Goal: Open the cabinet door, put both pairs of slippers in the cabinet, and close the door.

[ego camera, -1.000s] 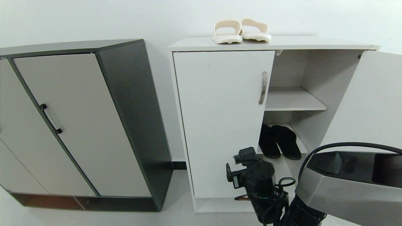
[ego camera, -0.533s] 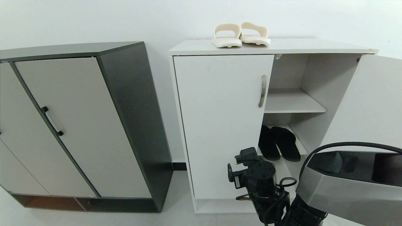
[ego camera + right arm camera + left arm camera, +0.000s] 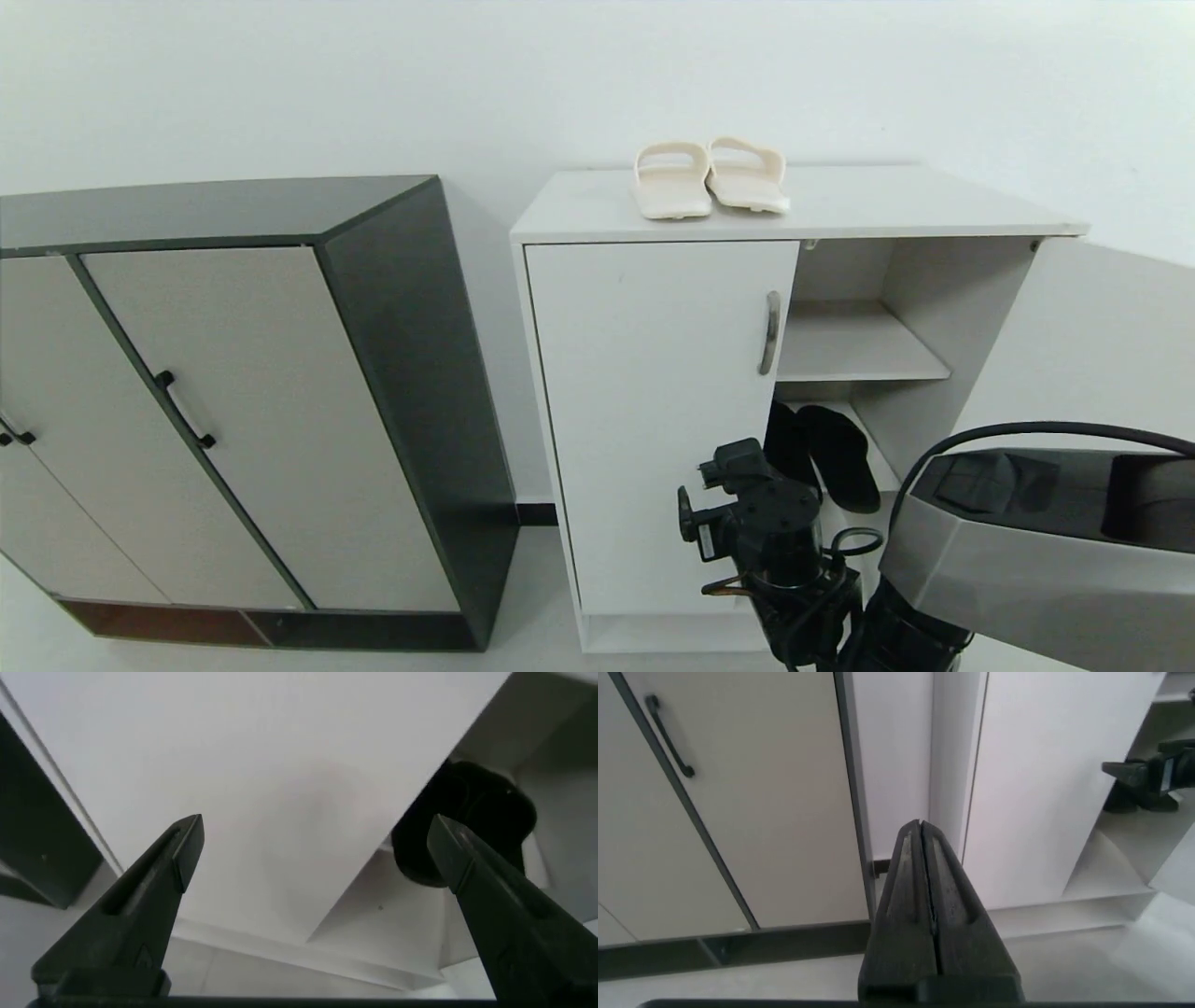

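Note:
A pair of cream slippers (image 3: 709,177) lies on top of the white cabinet (image 3: 887,215). Its right door (image 3: 1102,345) stands wide open and its left door (image 3: 653,401) is closed. A pair of black slippers (image 3: 826,453) rests on the lower shelf inside, also seen as black slippers (image 3: 467,831) in the right wrist view. My right gripper (image 3: 316,826) is open and empty, low before the closed left door (image 3: 308,793). My left gripper (image 3: 922,831) is shut and empty, pointing at the gap between the two cabinets.
A dark cabinet (image 3: 280,392) with grey doors and black handles stands left of the white one. The upper shelf (image 3: 859,345) of the white cabinet is bare. Bare floor (image 3: 1083,961) lies before both cabinets.
The whole head view has shifted, so both cabinets sit lower and smaller in the picture: the camera moved. The slippers and doors have not moved, and the right arm keeps its place in the picture.

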